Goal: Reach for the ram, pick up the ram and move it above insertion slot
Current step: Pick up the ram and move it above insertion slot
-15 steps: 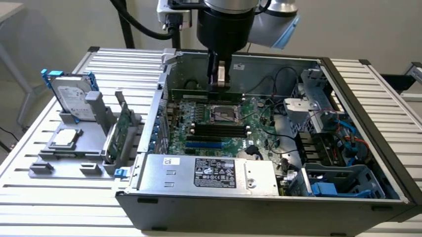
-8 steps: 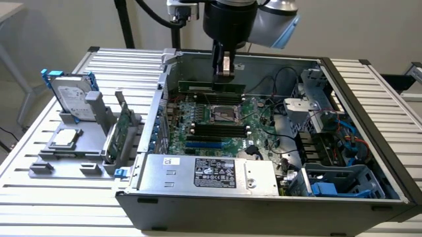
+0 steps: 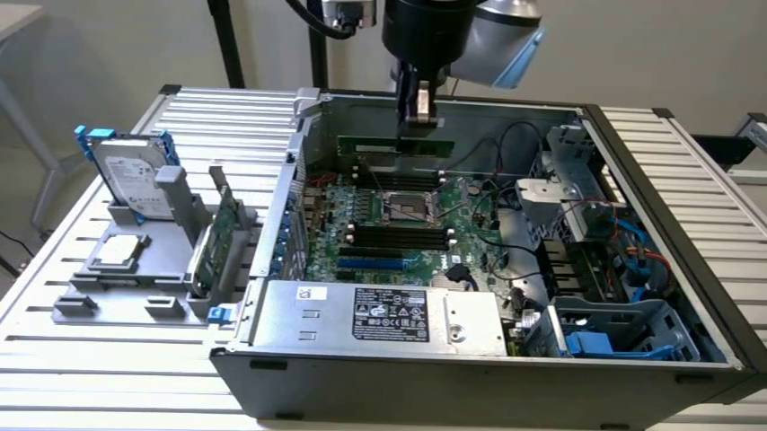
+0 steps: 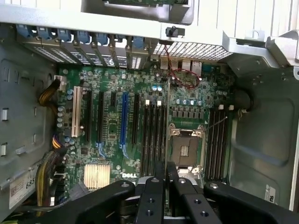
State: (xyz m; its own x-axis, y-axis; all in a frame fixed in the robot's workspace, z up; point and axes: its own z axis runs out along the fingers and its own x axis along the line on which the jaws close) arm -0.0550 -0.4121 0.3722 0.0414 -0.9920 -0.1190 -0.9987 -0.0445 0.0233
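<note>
open computer case (image 3: pixel 671 269) lying on a slatted desk (image 3: pixel 72 359), its motherboard (image 3: pixel 396 224) showing the square silver processor socket (image 3: pixel 407 208) and a short blue slot (image 3: pixel 374 266). power supply (image 3: pixel 383 314) with a label sitting along the case's near edge; blue drive cage (image 3: pixel 623 332) sitting toward the exterior view's right. outside the case, on the exterior view's left, a grey holder (image 3: pixel 132 269) carrying an upright hard drive (image 3: pixel 126 175), an upright green expansion card (image 3: pixel 214 242) and a flat processor chip (image 3: pixel 120 251).
</note>
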